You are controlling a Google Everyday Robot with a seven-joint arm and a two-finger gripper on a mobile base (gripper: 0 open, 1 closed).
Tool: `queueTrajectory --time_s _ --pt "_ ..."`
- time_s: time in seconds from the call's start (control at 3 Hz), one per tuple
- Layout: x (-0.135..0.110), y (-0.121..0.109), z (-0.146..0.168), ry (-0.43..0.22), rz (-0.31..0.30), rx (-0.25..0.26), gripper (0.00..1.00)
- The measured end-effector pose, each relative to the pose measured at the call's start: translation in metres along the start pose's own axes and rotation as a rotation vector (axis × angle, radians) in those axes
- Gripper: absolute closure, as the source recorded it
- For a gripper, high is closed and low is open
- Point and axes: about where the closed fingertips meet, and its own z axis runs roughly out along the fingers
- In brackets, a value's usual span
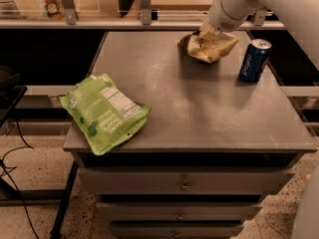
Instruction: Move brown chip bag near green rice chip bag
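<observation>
A grey counter [199, 108] seen from above. At its 1 o'clock corner lies the brown chip bag [215, 49], wrinkly film with pale cream sides, bunched under the white arm's gripper [205, 34], which presses into its top (it has closed on the bag). Just beside, at 2 o'clock, stands a blue soda can [254, 59], smooth, upright metal. The green rice chip bag [104, 112], a flat, glossy lime pouch with a white label, overhangs the 8 o'clock edge, well apart. The step, likely, is securing the bag: keep a firm pinch of the slippery film, lift clear of the can, then carry towards 12 o'clock.
</observation>
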Motion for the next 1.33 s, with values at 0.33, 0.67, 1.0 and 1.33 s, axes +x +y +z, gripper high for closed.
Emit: queueTrajectory --time_s 0.33,0.67,1.0,1.33 --pt "-0.028 -0.014 -0.037 -0.063 -0.058 0.060 1.00" --pt "-0.042 -0.029 -0.076 -0.114 -0.074 0.141 1.00" --pt "-0.053 -0.037 -0.108 -0.174 -0.080 0.211 1.00" --pt "-0.075 -0.033 -0.129 -0.252 -0.109 0.249 1.00"
